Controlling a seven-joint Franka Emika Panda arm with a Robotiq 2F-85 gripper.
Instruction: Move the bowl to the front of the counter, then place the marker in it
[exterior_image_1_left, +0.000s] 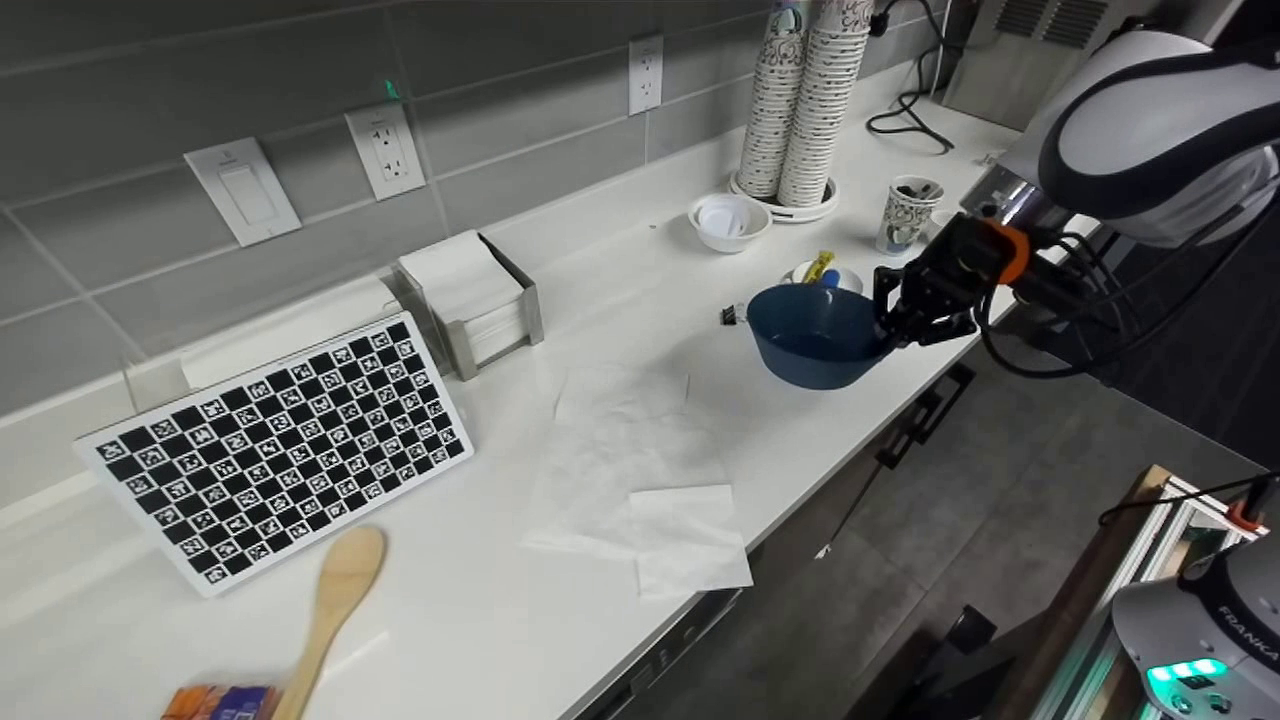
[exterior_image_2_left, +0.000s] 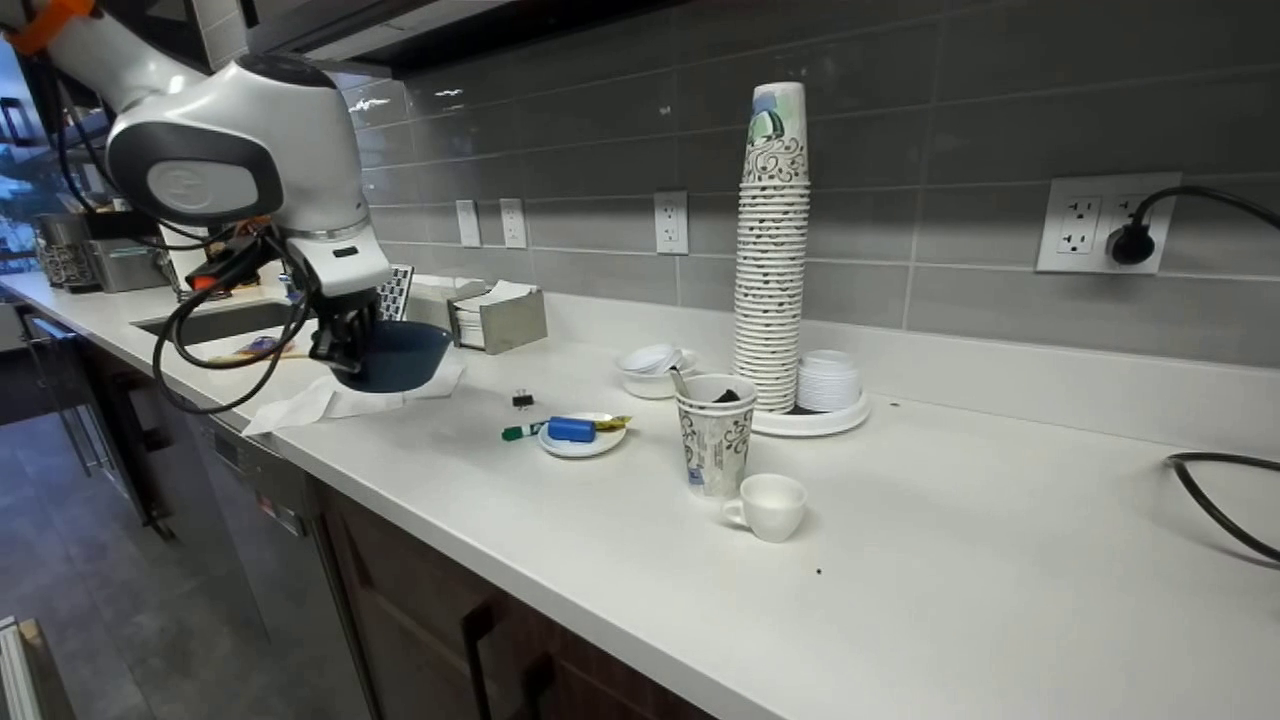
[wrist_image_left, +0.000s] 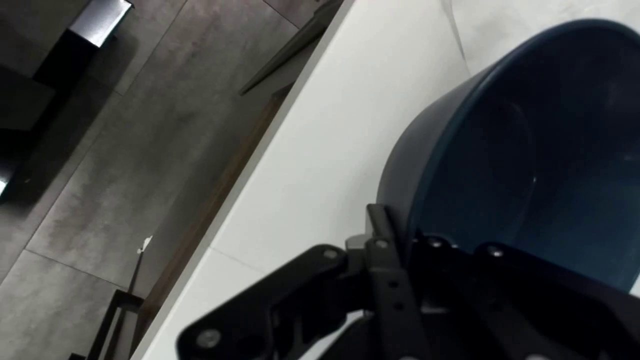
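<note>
The gripper (wrist_image_left: 406, 240) has its jaws pinched nearly together, gripping the wall of the blue bowl (wrist_image_left: 530, 150) at the rim; the bowl hangs above the counter (wrist_image_left: 325, 160); and in an exterior view, there's the green marker (exterior_image_2_left: 523, 432), at the edge of a white plate (exterior_image_2_left: 587, 448), apart from the bowl!

The bowl (exterior_image_1_left: 812, 335) looks like smooth plastic, the fingers (wrist_image_left: 395, 295) matt — the bench (exterior_image_2_left: 950, 560) smooth, the spoon (exterior_image_1_left: 343, 580) plain pale wood, the napkin holder (exterior_image_2_left: 518, 323) metal, the cup stack (exterior_image_2_left: 772, 250) paper, the wall tiles (exterior_image_2_left: 600, 120) glossy.
</note>
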